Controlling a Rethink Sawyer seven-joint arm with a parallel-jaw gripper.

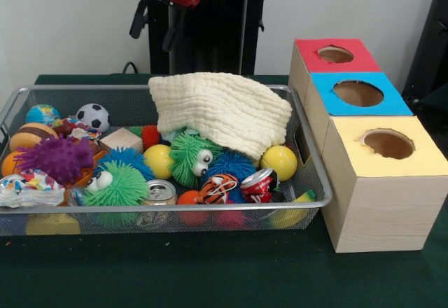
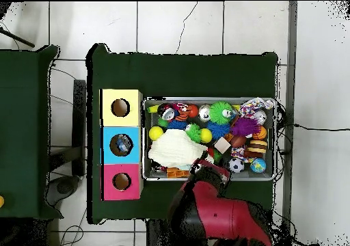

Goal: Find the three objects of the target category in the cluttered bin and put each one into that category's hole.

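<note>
The bin [image 1: 175, 206] is a wide silver wire-mesh basket full of toys; it also shows in the overhead view [image 2: 276, 141]. A cream cloth [image 1: 220, 108] lies over its back right part. In it are two yellow balls [image 1: 158, 161] [image 1: 278, 162], a soccer ball [image 1: 92, 117], green spiky toys with eyes [image 1: 190, 155], a purple spiky ball [image 1: 57, 158], a silver can [image 1: 161, 193] and a red can [image 1: 259, 184]. The red arm [image 2: 219, 212] is drawn back by the bin's robot-side edge. The gripper [image 1: 155, 24] hangs high behind the bin, holding nothing that I can see.
Three boxes with round holes stand in a row right of the bin: red [image 1: 308, 59], blue [image 1: 329, 101], yellow [image 1: 350, 154]. Something lies inside the blue box's hole [image 2: 122, 145]. The black pedestal [image 1: 210, 35] stands behind. The table has a green cloth [image 1: 210, 273].
</note>
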